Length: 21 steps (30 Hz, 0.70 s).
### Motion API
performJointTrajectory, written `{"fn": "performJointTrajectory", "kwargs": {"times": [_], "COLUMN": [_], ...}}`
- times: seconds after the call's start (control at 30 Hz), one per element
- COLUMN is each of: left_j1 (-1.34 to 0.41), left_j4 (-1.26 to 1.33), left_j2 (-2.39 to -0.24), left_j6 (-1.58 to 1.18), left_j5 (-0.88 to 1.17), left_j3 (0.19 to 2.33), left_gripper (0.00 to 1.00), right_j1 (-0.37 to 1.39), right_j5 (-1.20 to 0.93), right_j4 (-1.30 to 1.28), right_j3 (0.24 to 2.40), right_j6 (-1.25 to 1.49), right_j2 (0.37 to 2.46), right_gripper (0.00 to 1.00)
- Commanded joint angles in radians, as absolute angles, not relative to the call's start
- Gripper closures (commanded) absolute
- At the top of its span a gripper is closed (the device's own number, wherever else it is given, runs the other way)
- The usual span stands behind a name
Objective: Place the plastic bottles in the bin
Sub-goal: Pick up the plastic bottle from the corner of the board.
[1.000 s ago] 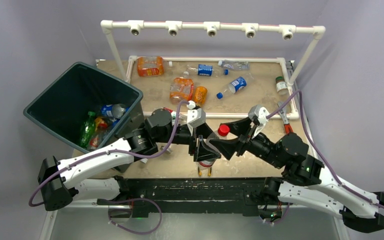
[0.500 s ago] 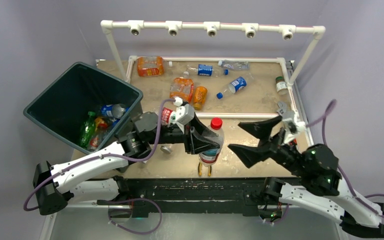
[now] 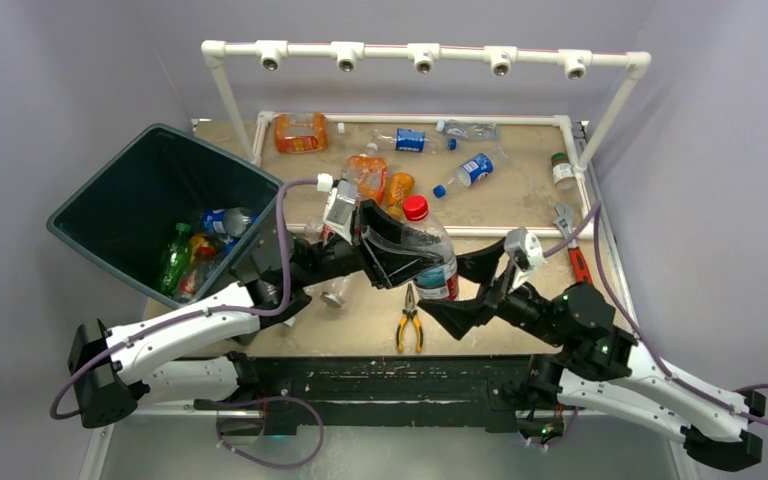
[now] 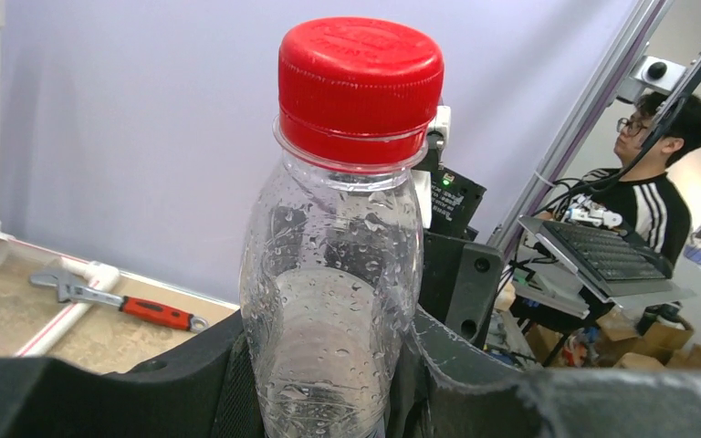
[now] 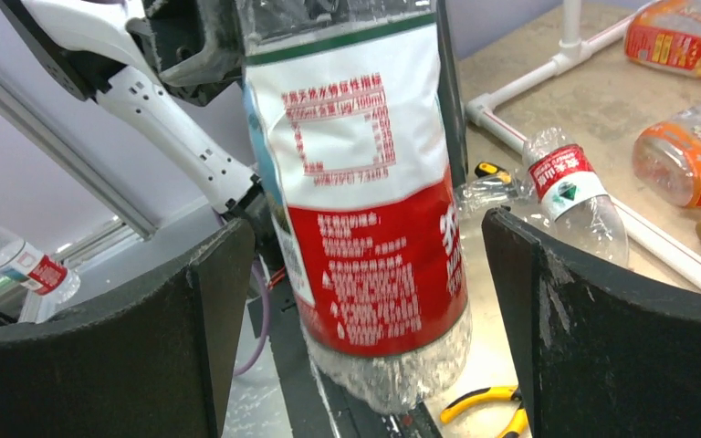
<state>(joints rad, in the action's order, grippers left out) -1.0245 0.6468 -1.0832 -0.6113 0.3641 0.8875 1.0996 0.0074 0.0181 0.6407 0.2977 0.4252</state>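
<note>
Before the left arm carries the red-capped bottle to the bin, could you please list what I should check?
1. Grip: left gripper shut on the red-capped bottle: ok.
2. Bottle upright, cap on: ok.
3. Release: right gripper open, not touching the bottle: ok.
4. Target: bin open at the top, with room inside: ok.
5. Path: right arm on the bottle's far side from the bin: ok.

Yellow-handled pliers (image 3: 409, 322) at table (image 3: 520, 200) front; red-handled wrench (image 3: 572, 245) right.
</note>
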Motion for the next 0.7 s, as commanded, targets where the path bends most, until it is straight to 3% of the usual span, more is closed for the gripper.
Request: {"fn": "performJointTrajectory", "kwargs": {"times": [0.0,0.13,0.17,0.23,0.33,0.37,0.53,0.67], "left_j1": [-1.039,-1.042,-1.042,-1.042,-1.042,-1.042,-1.042,-1.042], "left_j4": [0.728,0.725,0.722,0.689,0.624,0.593,0.453,0.329], "left_j2": [-1.089,-1.084,-1.081,-1.072,-1.036,-1.018,-0.972,-1.013], "left_j6": [-0.672,-0.668,-0.665,-0.656,-0.603,-0.579,-0.478,-0.433], "left_j5": [0.357,0.349,0.348,0.325,0.267,0.238,0.138,0.143], "left_j3": [0.926,0.921,0.922,0.928,0.943,0.955,1.069,1.186], "left_gripper": [0.77,0.73,0.67,0.43,0.13,0.08,0.06,0.11], "right_j1": [1.103,1.103,1.103,1.103,1.103,1.103,1.103,1.103], "right_j5": [-0.003,-0.007,-0.009,-0.012,-0.017,-0.016,-0.018,-0.021], "right_j4": [0.188,0.24,0.245,0.245,0.231,0.223,0.185,0.187], "right_j3": [0.637,0.633,0.635,0.631,0.625,0.624,0.608,0.598], "right_j6": [0.285,0.287,0.287,0.289,0.29,0.29,0.286,0.288], "right_j2": [0.487,0.538,0.545,0.549,0.535,0.53,0.517,0.517], "right_gripper": [0.06,0.29,0.36,0.45,0.49,0.5,0.53,0.54]}}
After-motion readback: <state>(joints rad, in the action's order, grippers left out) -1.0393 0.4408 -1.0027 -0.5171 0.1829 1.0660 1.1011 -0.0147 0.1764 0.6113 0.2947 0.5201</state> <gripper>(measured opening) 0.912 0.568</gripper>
